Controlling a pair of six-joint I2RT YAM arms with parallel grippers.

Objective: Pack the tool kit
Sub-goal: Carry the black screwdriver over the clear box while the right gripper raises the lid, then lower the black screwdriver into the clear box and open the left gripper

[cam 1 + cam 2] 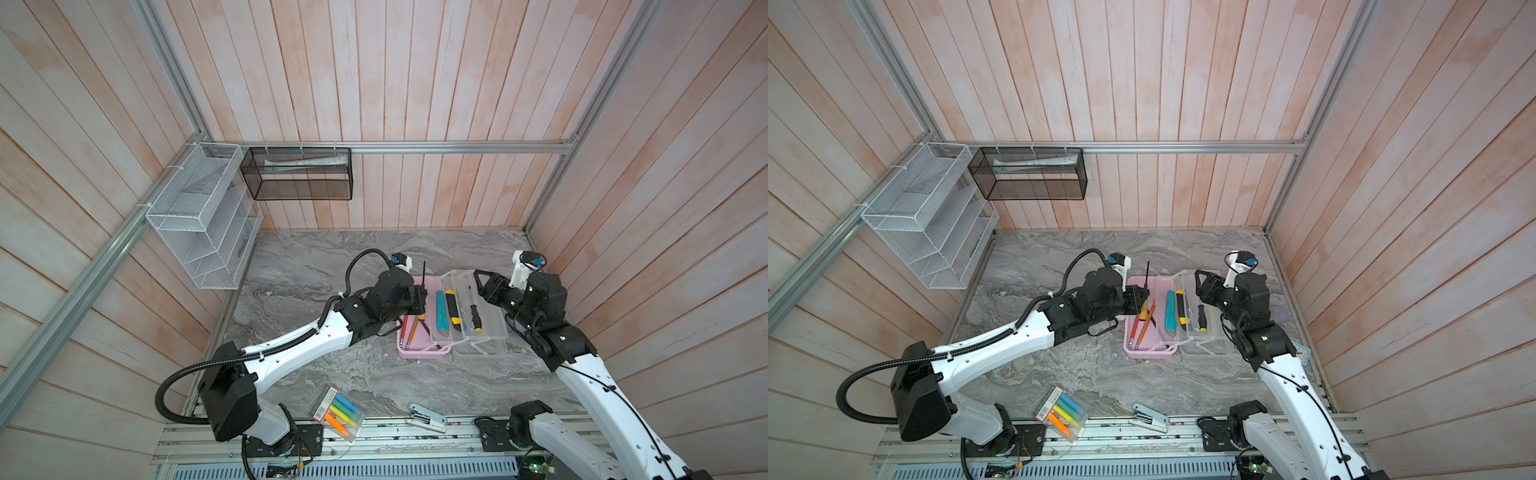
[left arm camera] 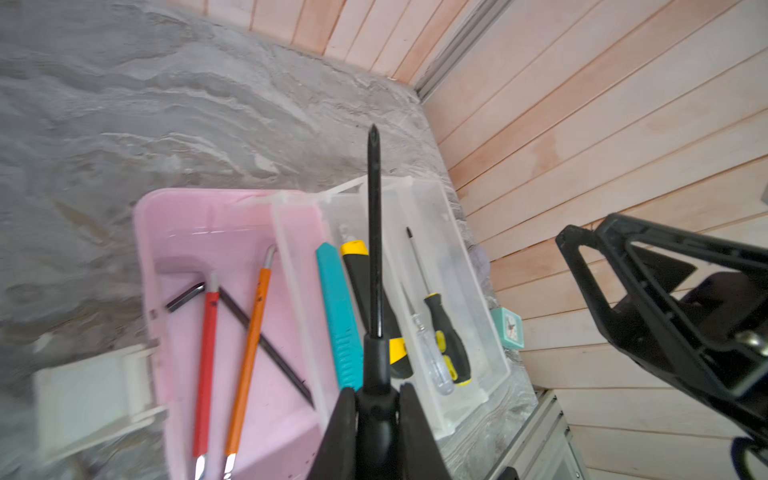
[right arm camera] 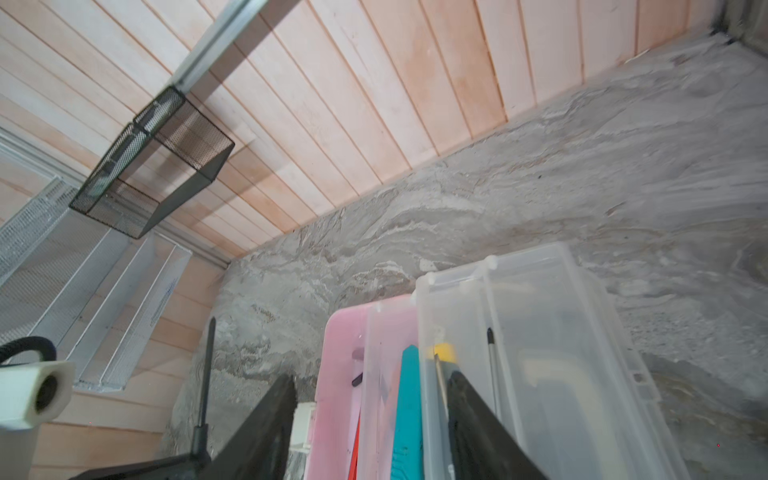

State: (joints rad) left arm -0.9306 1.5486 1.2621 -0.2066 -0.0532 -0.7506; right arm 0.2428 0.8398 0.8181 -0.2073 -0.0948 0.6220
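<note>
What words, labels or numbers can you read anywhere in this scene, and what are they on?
Nothing can be read outright.
On the highlighter pack: barcode label, print too small to read.
On the white mesh wall file holder: blue print, blurred.
In the black mesh basket: pale item with markings, too small to read.

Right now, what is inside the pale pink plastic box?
In the pink box lie a red hex key, an orange hex key and a black hex key. A loaded clear plastic tray sits over one side, hiding what lies beneath.
</note>
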